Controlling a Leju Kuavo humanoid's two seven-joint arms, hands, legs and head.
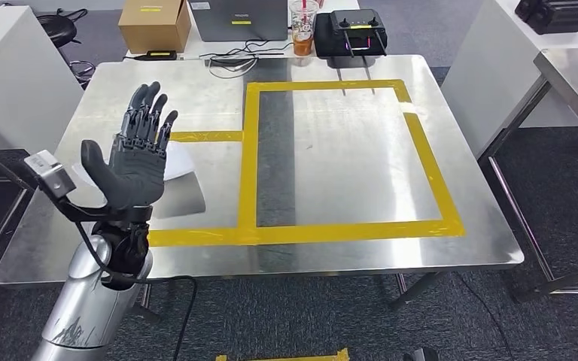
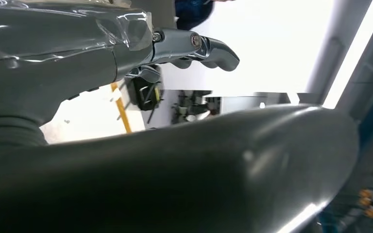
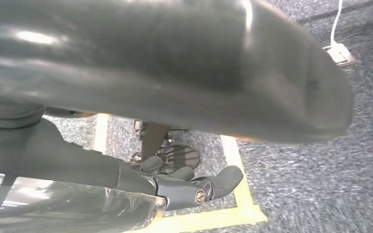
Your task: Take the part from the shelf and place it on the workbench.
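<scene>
Silver arm first, nearest to me: my left arm rises from the bottom of the head view and ends in the left hand [image 1: 137,154], raised above the near-left part of the tabletop [image 1: 346,150] with its palm toward me and fingers spread, gripping nothing. Just behind that hand a pale, white rounded thing [image 1: 179,164] lies on the steel, partly hidden by the fingers; I judge it to be the part, already set down on the workbench, though I cannot make out its full shape. If that is right, the step in hand is a clean release and retreat: I would keep the fingers apart, lift straight off and draw the arm back toward me so nothing brushes the part. Beyond it run the yellow tape lines [image 1: 250,158], and at the far edge stand a cardboard box [image 1: 154,24], a cup [image 1: 303,26] and a black controller [image 1: 354,34]. The right wrist view adds what the head view lacks: my right hand [image 3: 184,182] hangs over grey carpet with yellow floor tape, fingers loosely curled with nothing in them. The left wrist view gives the large thumb and several fingers against a bright background.
</scene>
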